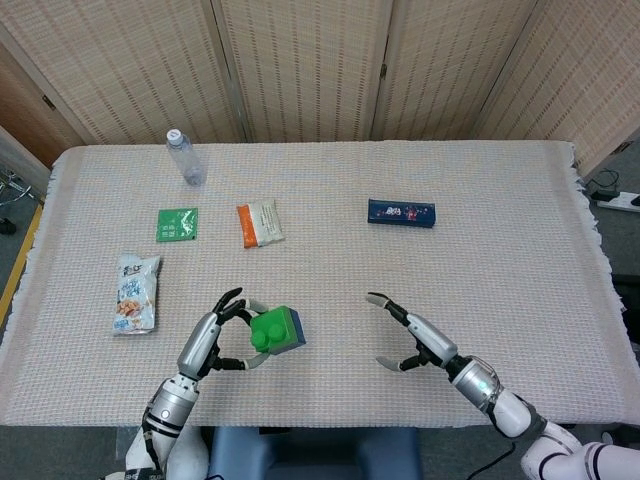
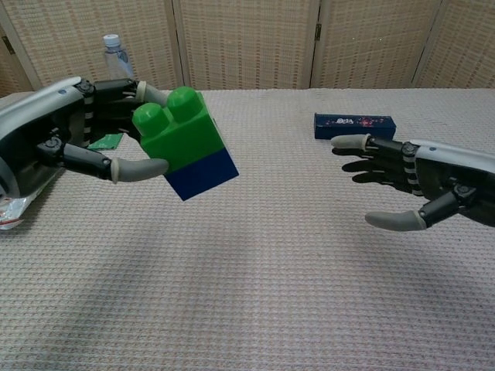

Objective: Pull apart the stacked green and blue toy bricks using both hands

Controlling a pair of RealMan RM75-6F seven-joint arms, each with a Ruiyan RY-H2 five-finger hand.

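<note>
My left hand [image 1: 212, 338] [image 2: 73, 139] holds the stacked bricks in the air above the table's near left part. The green brick [image 1: 266, 330] [image 2: 178, 131] sits on top and the blue brick [image 1: 293, 327] [image 2: 203, 175] is joined beneath it, the stack tilted. Thumb and fingers grip the green brick's left side. My right hand [image 1: 415, 337] [image 2: 410, 184] is open, fingers spread and pointing left toward the stack, a clear gap away from it.
On the woven tablecloth [image 1: 500, 230] lie a dark blue box [image 1: 401, 213] [image 2: 354, 127], an orange-white packet [image 1: 259, 222], a green sachet [image 1: 177, 224], a snack bag [image 1: 135, 292] and an upright water bottle [image 1: 184, 157] [image 2: 116, 56].
</note>
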